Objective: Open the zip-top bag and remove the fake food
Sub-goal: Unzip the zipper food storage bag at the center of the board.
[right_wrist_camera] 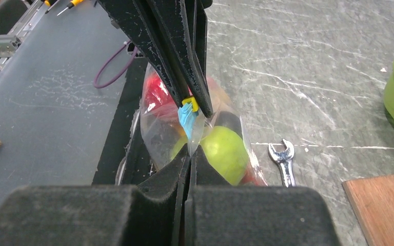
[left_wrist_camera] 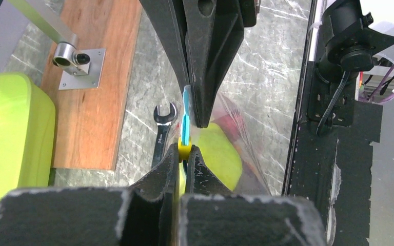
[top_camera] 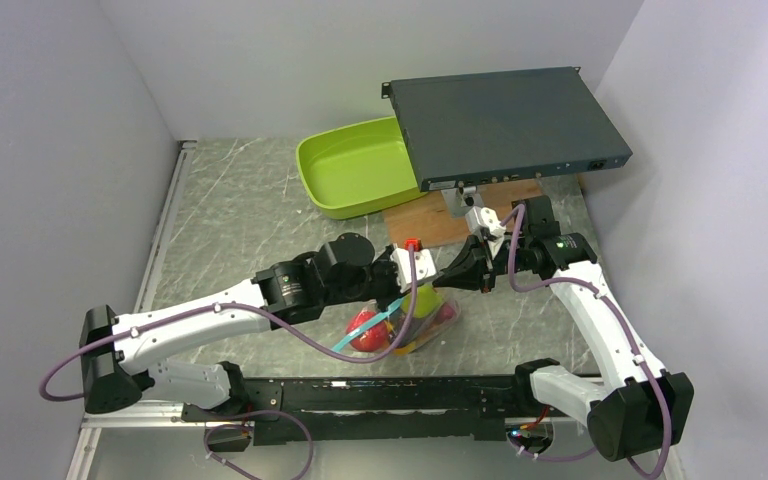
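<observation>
Lime-green tray (top_camera: 355,165), wooden board (top_camera: 422,222), dark flat box (top_camera: 505,120), small wrench (right_wrist_camera: 285,166)

The top external view looks steeply down from above and behind the arm bases, far enough to take in most of the desk (top_camera: 240,220) and both arms. Each wrist camera sits close behind its own fingers and looks along them. The left end effector (left_wrist_camera: 184,149) fills the bottom of its view, the right end effector (right_wrist_camera: 191,149) the bottom of its own. The two face each other across the zip-top bag (right_wrist_camera: 159,128), shared by all three views. Both wrist views also catch the wrench (left_wrist_camera: 161,134) and the lime-green tray (top_camera: 355,165).
</observation>
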You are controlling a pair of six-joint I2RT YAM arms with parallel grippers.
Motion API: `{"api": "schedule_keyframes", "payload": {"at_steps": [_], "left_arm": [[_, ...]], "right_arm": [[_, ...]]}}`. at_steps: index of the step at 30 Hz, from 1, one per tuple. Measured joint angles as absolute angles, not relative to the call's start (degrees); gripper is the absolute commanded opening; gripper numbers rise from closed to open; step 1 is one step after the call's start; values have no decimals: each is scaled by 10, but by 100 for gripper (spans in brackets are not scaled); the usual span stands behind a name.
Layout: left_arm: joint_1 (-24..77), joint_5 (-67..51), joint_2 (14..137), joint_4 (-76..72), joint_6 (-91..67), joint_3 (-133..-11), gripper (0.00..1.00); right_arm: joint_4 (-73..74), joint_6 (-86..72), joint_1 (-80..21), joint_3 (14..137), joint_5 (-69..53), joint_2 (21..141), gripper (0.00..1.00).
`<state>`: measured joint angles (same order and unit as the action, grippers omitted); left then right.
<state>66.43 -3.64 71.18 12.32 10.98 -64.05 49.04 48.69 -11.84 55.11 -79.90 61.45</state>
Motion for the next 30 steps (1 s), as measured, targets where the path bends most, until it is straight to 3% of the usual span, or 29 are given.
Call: {"api": "schedule_keyframes", "payload": {"at_steps": [30], "left_arm": [[653, -30, 671, 191, 103, -629, 0]], "right_arm": [[491, 486, -108, 551, -801, 614, 0]]}}
